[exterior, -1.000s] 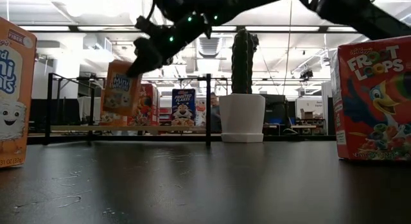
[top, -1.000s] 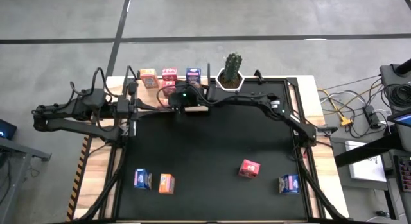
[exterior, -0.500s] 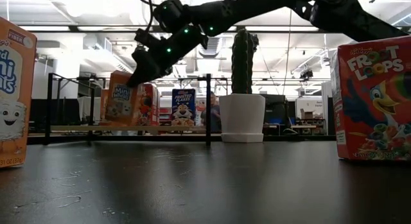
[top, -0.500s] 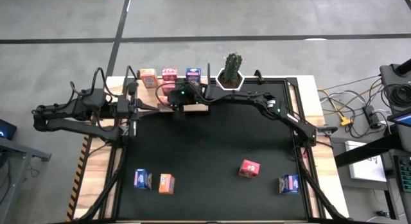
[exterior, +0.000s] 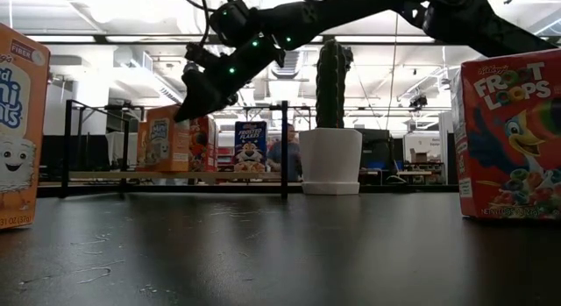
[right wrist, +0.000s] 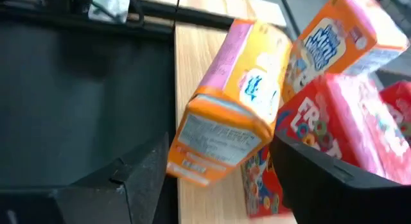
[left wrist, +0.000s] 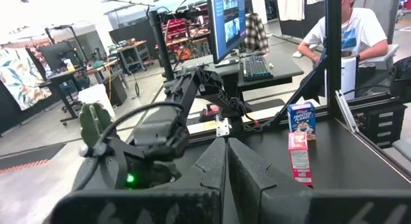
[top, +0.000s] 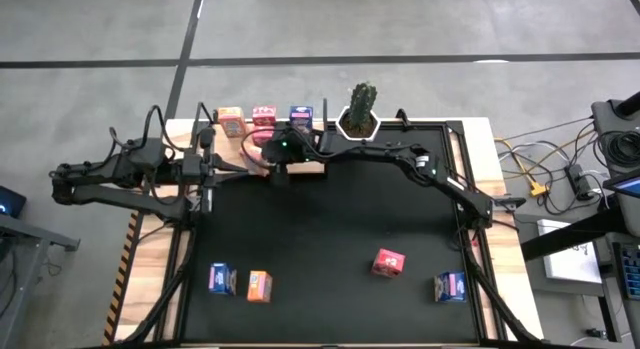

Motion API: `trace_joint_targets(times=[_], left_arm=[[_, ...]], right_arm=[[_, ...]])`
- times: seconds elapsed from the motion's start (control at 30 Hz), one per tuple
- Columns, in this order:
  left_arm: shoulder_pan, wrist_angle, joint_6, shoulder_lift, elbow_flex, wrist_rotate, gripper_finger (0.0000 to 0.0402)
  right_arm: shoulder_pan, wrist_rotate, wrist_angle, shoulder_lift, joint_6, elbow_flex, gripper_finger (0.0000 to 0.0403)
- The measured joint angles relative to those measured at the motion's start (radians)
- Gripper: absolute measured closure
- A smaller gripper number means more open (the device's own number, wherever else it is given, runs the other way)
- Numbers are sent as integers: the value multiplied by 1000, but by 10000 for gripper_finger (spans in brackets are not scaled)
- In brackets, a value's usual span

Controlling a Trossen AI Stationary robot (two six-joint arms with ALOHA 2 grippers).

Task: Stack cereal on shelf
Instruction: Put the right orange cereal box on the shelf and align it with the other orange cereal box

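While the left gripper (left wrist: 226, 161) waits with fingers pressed together at the table's left edge, the right gripper (right wrist: 218, 179) stands spread around an orange cereal box (right wrist: 230, 112) on the shelf (top: 300, 169), beside red boxes (right wrist: 334, 131).

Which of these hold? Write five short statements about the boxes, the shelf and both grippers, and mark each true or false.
1. A pink-red box sits on the black mat. True.
2. In the high view, the cactus pot stands left of the shelf. False: it stands to the shelf's right.
3. The right gripper is at the shelf, close to an orange box. True.
4. The left gripper is open. False: its fingers are shut together, holding nothing.
5. The shelf holds no blue box. False: a blue box stands on it.
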Motion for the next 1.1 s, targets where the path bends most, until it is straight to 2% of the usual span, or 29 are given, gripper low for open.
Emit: trace_joint_targets(times=[0.33,0.57,0.67,0.87,1.1], left_arm=[[0,-101,-78,111,-2,-13,401],[0,-243,-130,197,0,-210,401],[6,-292,-138,218,1,-251,401],[71,-372,-156,245,2,-313,401],[235,-420,-204,295,2,-297,401]], right_arm=[[48,0,-320,-88,15,78,146],[108,-1,-527,-183,69,77,188],[139,-1,-587,-209,90,57,212],[208,-2,-603,-303,119,-73,255],[249,0,-522,-515,219,-352,290]])
